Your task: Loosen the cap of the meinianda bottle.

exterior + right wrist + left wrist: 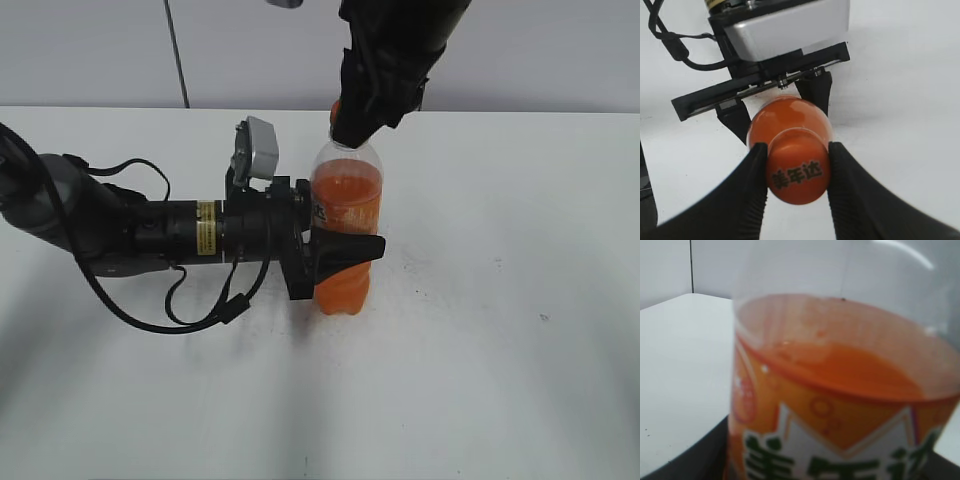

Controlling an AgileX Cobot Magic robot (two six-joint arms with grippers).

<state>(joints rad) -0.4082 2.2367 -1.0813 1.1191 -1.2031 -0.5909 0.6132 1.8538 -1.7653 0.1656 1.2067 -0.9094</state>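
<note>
The right gripper [796, 172] comes down from the top of the exterior frame and is closed on the cap [798, 172]. In the right wrist view its two black fingers [756, 185] press the cap from the left and right sides, low in the frame at center. The cap is orange and carries dark characters on its top.

The left gripper [345, 250] reaches in horizontally from the left of the exterior frame and is clamped around the bottle [346, 225] at label height, one finger [350, 247] crossing the front of the bottle. In the right wrist view the two fingers of this gripper show on either side of the bottle's shoulder, just above center, with the left arm's grey wrist camera [787, 25] at the top of the frame.

The bottle stands upright on the white table [500, 350], a little right of center in the exterior frame, filled with orange liquid up to its shoulder. The left wrist view is filled by the bottle at close range: the liquid line across the middle, and the orange-and-white label [840, 440] with green characters at the bottom.

A black cable [190, 310] loops under the left arm onto the table.
</note>
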